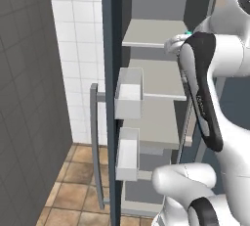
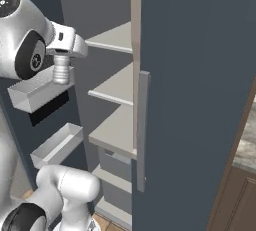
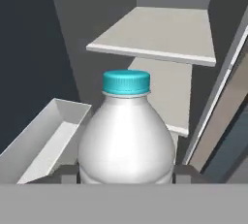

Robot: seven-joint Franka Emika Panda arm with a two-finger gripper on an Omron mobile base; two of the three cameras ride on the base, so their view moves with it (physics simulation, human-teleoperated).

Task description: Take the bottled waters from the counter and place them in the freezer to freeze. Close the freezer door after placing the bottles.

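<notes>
claw (image 3: 126,177) is clamped on the small white ribbed teal-capped plastic bottle (image 3: 126,140), held before the pale grey freezer shelves (image 3: 160,36); shelf edge may be clipped, tipping it.

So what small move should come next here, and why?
Probably carry the teal-capped bottle forward over the nearest pale shelf before lowering it. The gripper is shut on the bottle, the freezer door stands open, and the bottle hangs beside a door bin, not yet inside over a shelf.
</notes>
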